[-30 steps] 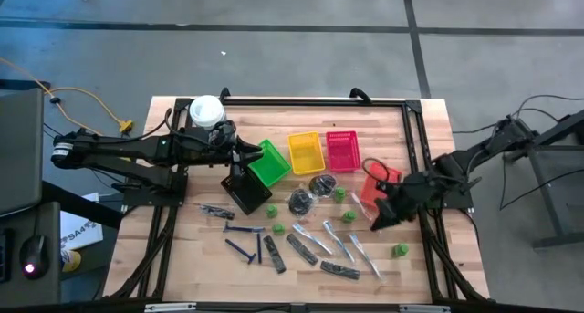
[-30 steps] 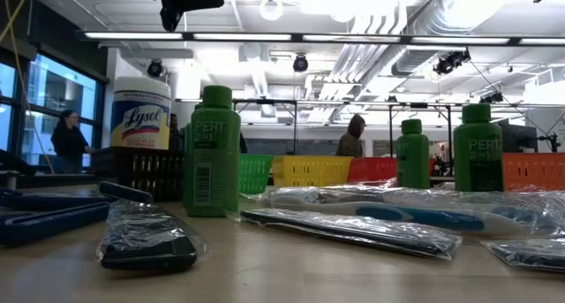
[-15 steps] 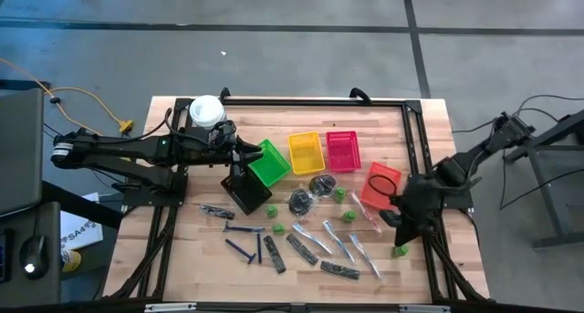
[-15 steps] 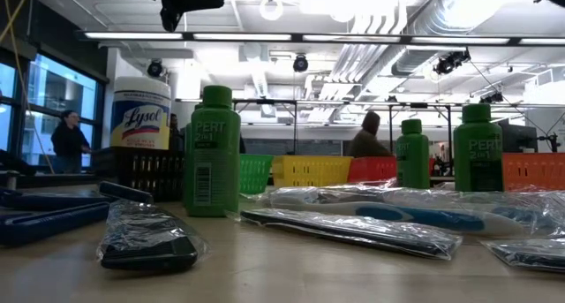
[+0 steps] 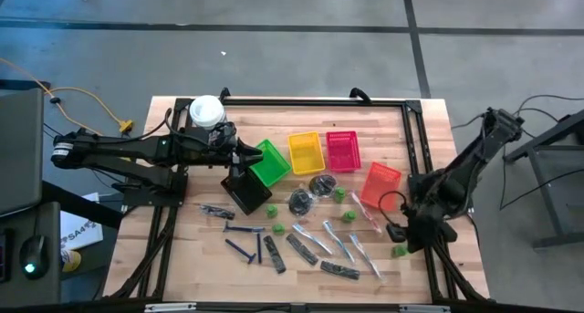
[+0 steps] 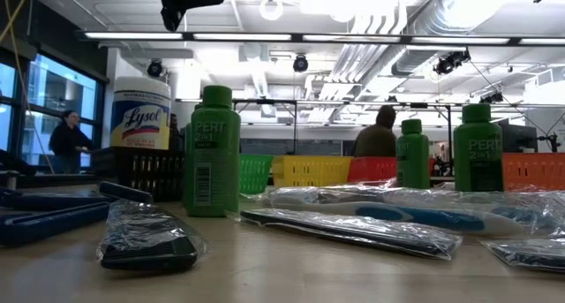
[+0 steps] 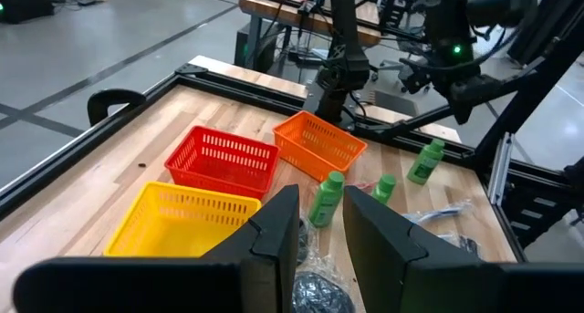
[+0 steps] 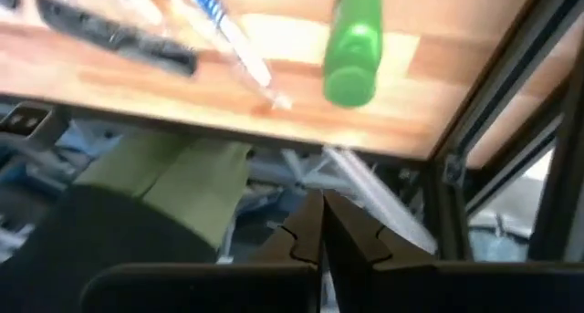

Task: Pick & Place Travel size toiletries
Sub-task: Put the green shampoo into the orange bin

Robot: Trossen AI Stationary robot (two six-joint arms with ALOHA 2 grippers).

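Your right gripper had swung away from the orange basket since a second earlier and dropped toward the near right edge of the table, ending just above a lone green bottle. Its fingers were pressed together with nothing between them. From that wrist, the same green bottle stood just ahead, beside a clear packet with a blue-handled item and a dark strip.

Your left gripper had not moved; it hung over the green basket with its fingers a narrow gap apart and empty. Just by it were a black basket and the white tub.

You could see the baskets' insides best from the left wrist: the yellow basket, red basket and orange basket all held nothing. Whether the green and black ones held anything could not be told.

All the toiletries lay out on the table: green bottles, clear packets, dark strips, blue razors and bagged dark round pieces.
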